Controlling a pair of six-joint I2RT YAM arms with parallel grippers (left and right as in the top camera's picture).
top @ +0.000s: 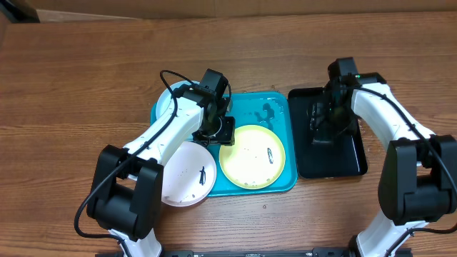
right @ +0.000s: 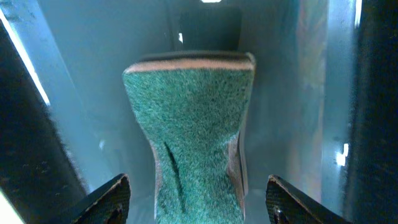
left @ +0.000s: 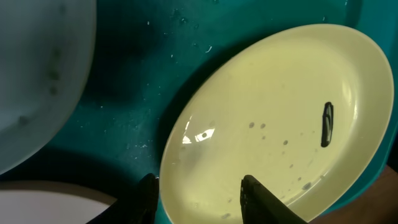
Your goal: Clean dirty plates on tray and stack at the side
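Observation:
On the turquoise tray (top: 275, 107) lies the yellow-green plate (top: 251, 155) with a dark smudge (left: 326, 124). The white plate (top: 187, 175) overhangs the tray's left front corner. Most of the light blue plate (top: 166, 103) at the back left is hidden under my left arm. My left gripper (top: 216, 132) is open and straddles the yellow-green plate's (left: 280, 124) left rim, one finger (left: 147, 199) over the tray (left: 137, 93) and the other over the plate's inside. My right gripper (right: 199, 199) is open around a green sponge (right: 196, 137), with a gap on each side.
A glossy black tray (top: 350, 160) stands right of the turquoise one, and my right gripper (top: 319, 118) hangs over it. Wooden tabletop (top: 71, 93) surrounds both trays. In the left wrist view the light blue plate (left: 37, 74) and white plate (left: 50, 202) lie close by.

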